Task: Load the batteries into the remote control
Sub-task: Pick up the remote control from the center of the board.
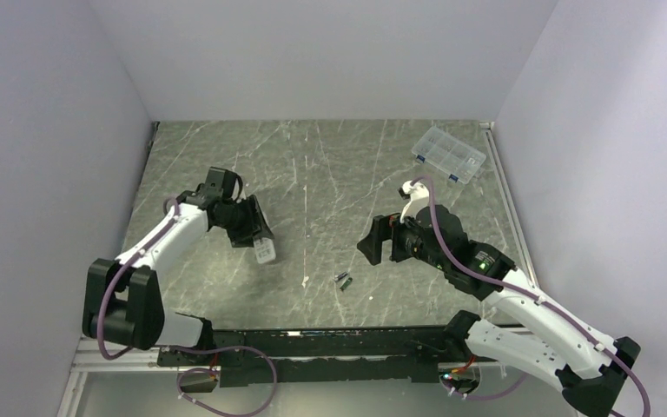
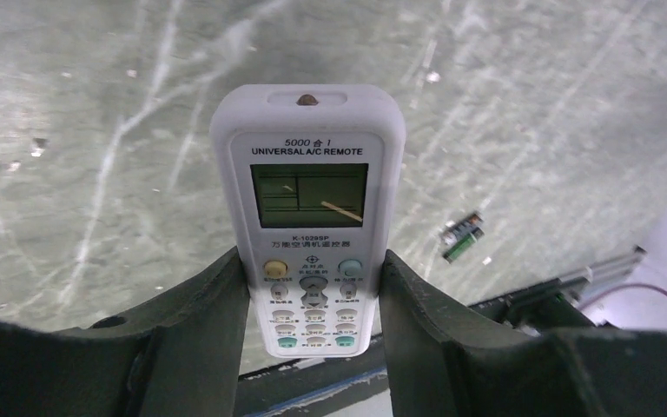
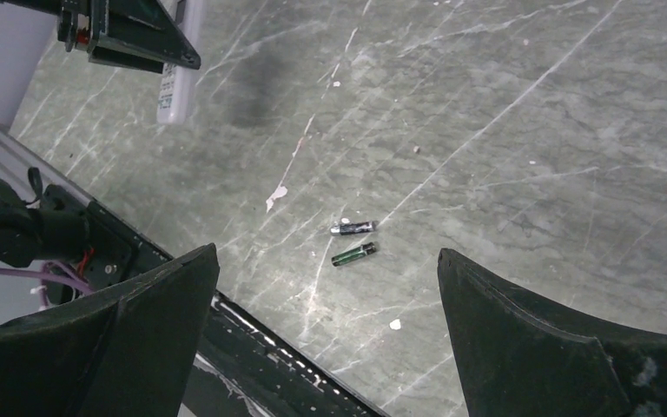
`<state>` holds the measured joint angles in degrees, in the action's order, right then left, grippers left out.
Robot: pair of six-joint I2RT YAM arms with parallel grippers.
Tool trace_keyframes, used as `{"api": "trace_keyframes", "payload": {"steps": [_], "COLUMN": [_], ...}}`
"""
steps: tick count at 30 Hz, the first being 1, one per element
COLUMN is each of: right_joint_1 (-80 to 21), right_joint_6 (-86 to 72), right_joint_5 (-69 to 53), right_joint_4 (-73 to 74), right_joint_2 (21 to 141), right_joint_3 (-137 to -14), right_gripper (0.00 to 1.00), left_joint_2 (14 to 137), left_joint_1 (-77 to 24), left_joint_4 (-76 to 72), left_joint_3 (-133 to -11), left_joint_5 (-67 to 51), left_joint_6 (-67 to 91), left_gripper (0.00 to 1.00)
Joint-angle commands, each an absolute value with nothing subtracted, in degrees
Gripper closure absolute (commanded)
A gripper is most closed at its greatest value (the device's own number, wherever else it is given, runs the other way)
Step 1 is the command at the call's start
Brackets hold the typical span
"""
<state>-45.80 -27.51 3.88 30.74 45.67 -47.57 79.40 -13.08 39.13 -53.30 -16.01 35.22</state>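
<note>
My left gripper (image 1: 256, 233) is shut on the white remote control (image 1: 264, 249), whose button face and screen show in the left wrist view (image 2: 308, 217), sticking out past the fingertips above the table. Two batteries, one dark green and one black and silver, lie side by side on the table near its front edge; they show in the right wrist view (image 3: 353, 241) and in the left wrist view (image 2: 462, 237). My right gripper (image 1: 382, 241) is open and empty, above the table, up and right of the batteries.
A clear compartmented plastic box (image 1: 449, 155) stands at the back right. A black rail (image 1: 313, 343) runs along the table's front edge. A small white sliver (image 3: 276, 197) lies left of the batteries. Grey walls close in both sides.
</note>
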Motion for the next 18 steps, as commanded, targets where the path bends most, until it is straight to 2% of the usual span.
{"api": "trace_keyframes", "payload": {"steps": [1, 10, 18], "right_joint_1": [-45.8, -46.0, -48.3], "right_joint_6": [-29.1, -32.1, -34.5], "right_joint_5": [0.4, -7.0, -7.7], "right_joint_4": [26.9, 20.7, 17.1], "right_joint_2": [45.5, 47.3, 52.4], "right_joint_3": [-47.3, -46.8, -48.8], "right_gripper": [0.00, 0.02, 0.05], "left_joint_2": [74.8, 68.2, 62.5], "left_joint_1": [-13.0, -13.1, -13.8], "left_joint_4": [34.8, 27.1, 18.6], "left_joint_3": [-52.4, -48.3, -43.2], "left_joint_5": [-24.8, -33.7, -36.6], "left_joint_6": [37.1, 45.8, 55.7], "left_gripper": [1.00, 1.00, 1.00]}}
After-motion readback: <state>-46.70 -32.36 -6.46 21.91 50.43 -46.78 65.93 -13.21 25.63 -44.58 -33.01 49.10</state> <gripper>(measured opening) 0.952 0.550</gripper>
